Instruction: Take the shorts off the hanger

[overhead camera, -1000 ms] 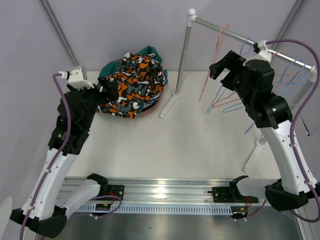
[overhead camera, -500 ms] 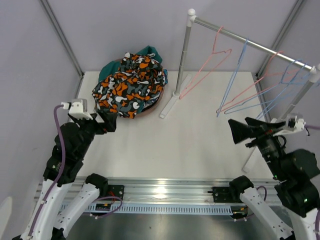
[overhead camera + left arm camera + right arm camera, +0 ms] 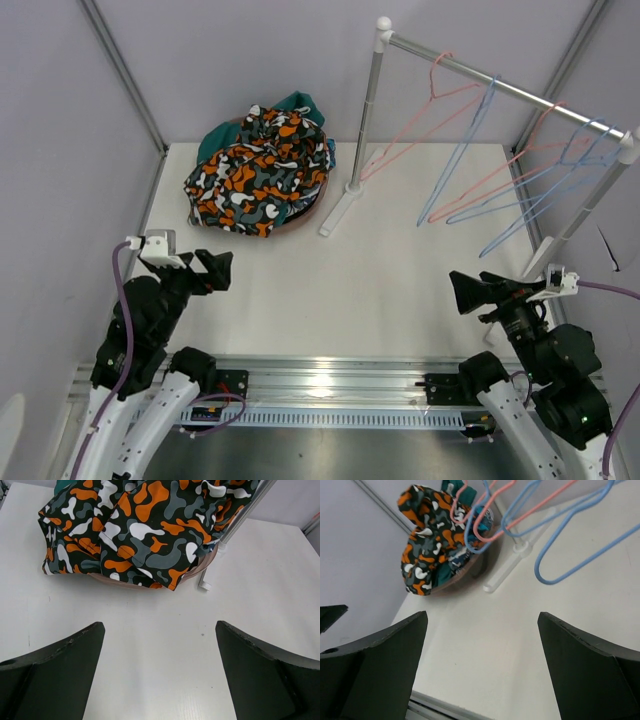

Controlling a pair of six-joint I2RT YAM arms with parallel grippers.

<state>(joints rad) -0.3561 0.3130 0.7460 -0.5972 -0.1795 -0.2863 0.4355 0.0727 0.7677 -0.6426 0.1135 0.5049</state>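
The shorts [image 3: 258, 172], with the camouflage pair on top, are lying heaped in a round basket [image 3: 312, 205] at the far left of the bench [image 3: 380, 290], just beside the rack post [image 3: 368, 110]. Pink and blue wire hangers [image 3: 470, 150] are hanging on the rail at the far right. The left gripper [image 3: 159, 630] and the right gripper [image 3: 482, 615] are hovering at the near side, spread wide and grasping nothing.

White-and-black arms [image 3: 140, 322], purple cables [image 3: 116, 285], black wedge-shaped fingers [image 3: 55, 675], possibly white wrist modules [image 3: 157, 246].
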